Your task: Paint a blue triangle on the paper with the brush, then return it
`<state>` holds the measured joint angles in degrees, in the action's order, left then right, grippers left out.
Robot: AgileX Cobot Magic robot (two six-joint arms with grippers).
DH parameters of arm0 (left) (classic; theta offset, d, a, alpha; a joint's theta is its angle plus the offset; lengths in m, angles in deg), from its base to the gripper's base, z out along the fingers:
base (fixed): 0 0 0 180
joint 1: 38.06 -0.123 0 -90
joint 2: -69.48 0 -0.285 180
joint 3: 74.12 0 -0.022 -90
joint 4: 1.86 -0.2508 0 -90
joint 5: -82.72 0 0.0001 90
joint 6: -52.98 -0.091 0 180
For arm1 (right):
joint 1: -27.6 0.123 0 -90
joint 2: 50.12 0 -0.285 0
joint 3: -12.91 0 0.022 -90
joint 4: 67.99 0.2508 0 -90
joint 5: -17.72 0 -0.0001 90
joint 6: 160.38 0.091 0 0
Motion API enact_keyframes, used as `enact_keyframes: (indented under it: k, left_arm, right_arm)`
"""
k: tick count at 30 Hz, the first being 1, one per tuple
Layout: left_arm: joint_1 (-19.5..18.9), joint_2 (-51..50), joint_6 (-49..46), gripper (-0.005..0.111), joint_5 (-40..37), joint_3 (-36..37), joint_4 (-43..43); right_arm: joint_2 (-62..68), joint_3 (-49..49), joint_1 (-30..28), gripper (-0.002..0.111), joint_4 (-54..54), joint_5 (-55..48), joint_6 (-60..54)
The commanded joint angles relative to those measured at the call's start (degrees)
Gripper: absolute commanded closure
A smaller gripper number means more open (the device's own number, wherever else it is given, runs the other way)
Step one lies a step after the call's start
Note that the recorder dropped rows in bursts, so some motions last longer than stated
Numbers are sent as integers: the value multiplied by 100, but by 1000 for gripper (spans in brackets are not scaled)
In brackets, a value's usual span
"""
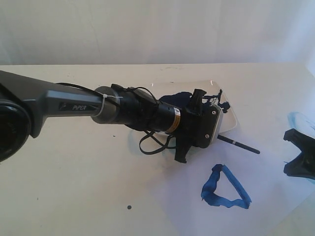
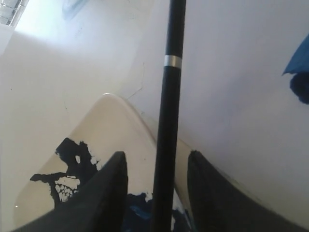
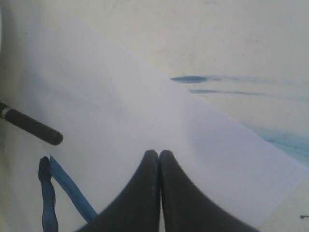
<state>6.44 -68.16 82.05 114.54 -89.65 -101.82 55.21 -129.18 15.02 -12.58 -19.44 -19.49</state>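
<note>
The black-handled brush lies with its bristle end on the white plate and its handle out over the paper. My left gripper hangs over the plate, open. In the left wrist view the brush handle runs between the fingers with a gap on each side. The blue triangle is painted on the paper near the front. My right gripper waits at the right edge, shut and empty above the paper. It sees the brush end and a triangle stroke.
A dark navy paint blotch covers part of the plate. Pale-blue smears mark the table at the right, beyond the paper's edge. A black cable loop hangs under the left arm. A small dark dot lies front left.
</note>
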Motion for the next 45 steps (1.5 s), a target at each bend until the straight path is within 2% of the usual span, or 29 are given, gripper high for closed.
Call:
enact_keyframes:
  k: [1, 10, 14, 22, 26, 33, 34, 37, 40, 43, 45]
  left_arm:
    - [25, 263, 99, 61, -50, 14, 2]
    - [25, 663, 1042, 61, 28, 14, 2]
    - [25, 899, 1489, 61, 403, 14, 2]
    - [-79, 1561, 3823, 61, 627, 14, 2]
    - [-442, 1916, 4820, 70, 1183, 14, 2]
    - [-1633, 2285, 6031, 107, 3672, 14, 2]
    - [-1791, 2285, 6132, 107, 3815, 14, 2]
    - [-2269, 2328, 6650, 107, 3815, 152, 2]
    - [-2664, 2495, 6549, 107, 3815, 626, 2]
    - [-2788, 2764, 6261, 107, 3815, 1182, 2]
    - [-2787, 3041, 6024, 107, 3263, 1609, 2]
  right_arm:
    - [2, 11, 11, 108, 29, -16, -77]
    - [2, 11, 11, 108, 29, -16, -93]
    - [2, 11, 11, 108, 29, -16, -121]
    - [2, 11, 11, 108, 6, -6, -155]
    - [2, 11, 11, 108, 6, -53, -155]
    - [2, 11, 11, 108, 6, -95, -164]
    - [2, 11, 11, 108, 6, -106, -164]
    - [2, 11, 11, 108, 6, -106, -164]
    - [2, 11, 11, 108, 6, -170, -177]
    - [2, 11, 11, 108, 6, -211, -177]
    - [-8, 11, 11, 108, 6, -199, -177]
